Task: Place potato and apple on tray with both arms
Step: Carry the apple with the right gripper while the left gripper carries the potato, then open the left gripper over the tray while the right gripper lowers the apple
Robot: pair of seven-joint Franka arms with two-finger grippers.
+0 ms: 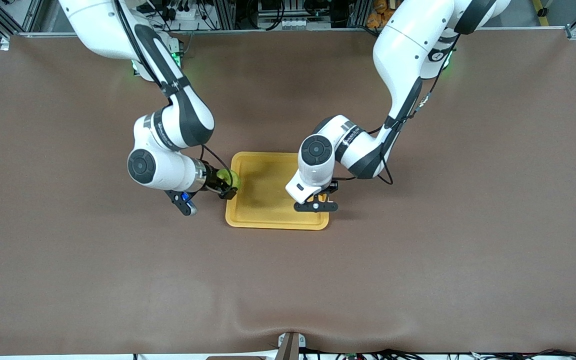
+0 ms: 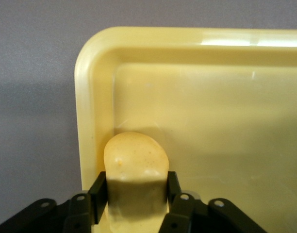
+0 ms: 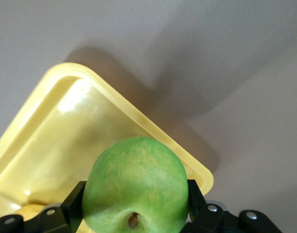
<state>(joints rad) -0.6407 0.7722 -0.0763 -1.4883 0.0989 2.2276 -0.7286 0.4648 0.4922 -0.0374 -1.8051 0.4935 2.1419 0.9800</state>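
The yellow-orange tray [image 1: 263,192] lies in the middle of the table. My right gripper [image 1: 228,189] is shut on the green apple [image 1: 230,177] and holds it over the tray's rim at the right arm's end. In the right wrist view the apple [image 3: 136,184] sits between the fingers [image 3: 73,201], above the tray's corner [image 3: 66,131]. My left gripper [image 1: 318,204] is letting go of the potato [image 1: 322,198], low over the tray's corner nearest the front camera at the left arm's end. In the left wrist view the potato [image 2: 136,162] sits between the fingers [image 2: 99,191], inside the tray's rim [image 2: 90,121].
The brown table cloth [image 1: 418,260] spreads wide around the tray. The middle of the tray floor is bare. A metal frame and cables run along the robots' edge of the table.
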